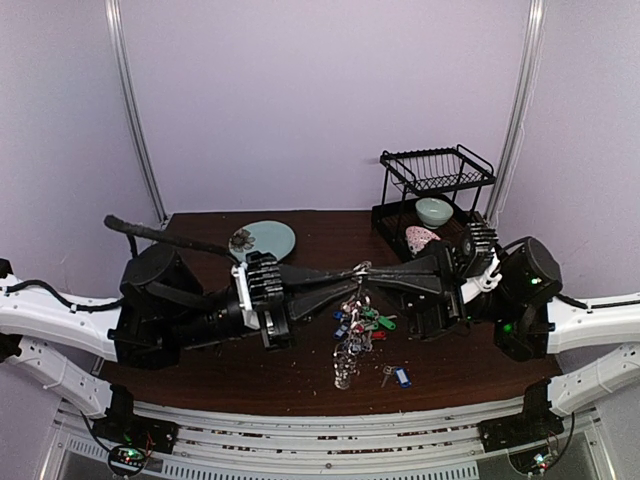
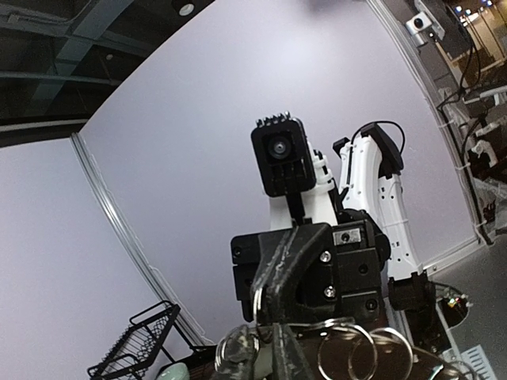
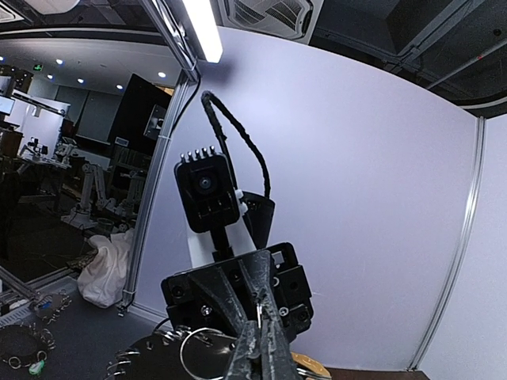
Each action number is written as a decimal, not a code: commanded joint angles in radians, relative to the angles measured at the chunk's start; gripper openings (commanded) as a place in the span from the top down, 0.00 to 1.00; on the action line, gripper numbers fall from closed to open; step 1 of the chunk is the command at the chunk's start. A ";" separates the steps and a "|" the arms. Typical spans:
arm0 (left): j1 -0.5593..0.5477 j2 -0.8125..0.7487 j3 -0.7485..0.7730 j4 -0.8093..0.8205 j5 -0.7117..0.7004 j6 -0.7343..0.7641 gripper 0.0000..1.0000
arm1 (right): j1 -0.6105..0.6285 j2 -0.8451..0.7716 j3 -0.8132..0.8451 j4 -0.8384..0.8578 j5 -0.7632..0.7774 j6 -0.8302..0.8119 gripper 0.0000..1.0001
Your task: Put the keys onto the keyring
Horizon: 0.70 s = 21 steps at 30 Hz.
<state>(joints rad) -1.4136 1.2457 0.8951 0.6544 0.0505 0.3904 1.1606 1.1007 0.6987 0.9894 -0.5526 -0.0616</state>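
Step in hand: the keyring (image 1: 349, 345) is held up over mid-tabletop, hanging from the spot where both arms meet, its cluster of silvery rings dangling down towards the wood.

- Right pincer (image 1: 373, 270): clenched, gripping the keyring's wire at the top.
- Left pincer (image 1: 352, 272): tips drawn to a point at the same spot. I cannot tell whether it truly grips the wire or only rests on it.
- Loose keys (image 1: 384, 322) with green, red and blue tags lie on the tabletop (image 1: 250, 372) just behind the hanging cluster. One blue-tagged key (image 1: 402, 377) lies apart, nearer the front edge.

Judgement: no tagged key is in a pincer, so threading is yet to come. Next move likely needs one arm to steady the ring while the other frees itself and goes for a key.

Room: open wood left and front. The dish rack (image 1: 437, 170) crowds the far right corner, and a plate (image 1: 268, 240) sits far left of centre.
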 commanded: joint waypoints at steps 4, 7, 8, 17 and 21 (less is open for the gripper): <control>0.002 0.003 -0.006 0.061 0.007 -0.005 1.00 | -0.002 -0.024 -0.005 0.003 0.020 -0.023 1.00; 0.001 -0.001 -0.010 0.064 -0.010 -0.004 1.00 | -0.002 -0.023 0.000 -0.032 0.015 -0.040 1.00; 0.001 -0.004 -0.009 0.056 -0.020 -0.005 1.00 | -0.002 -0.026 -0.001 -0.047 0.012 -0.054 1.00; -0.007 -0.041 0.093 -0.354 -0.272 0.175 1.00 | -0.022 -0.159 0.073 -0.530 0.170 -0.299 0.64; -0.038 -0.031 0.129 -0.467 -0.392 0.301 1.00 | -0.022 -0.139 0.161 -0.756 0.247 -0.452 0.62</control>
<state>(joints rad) -1.4269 1.2381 0.9565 0.2977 -0.1886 0.5465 1.1427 0.9550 0.7624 0.5133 -0.4191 -0.3325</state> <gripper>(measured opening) 0.004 0.366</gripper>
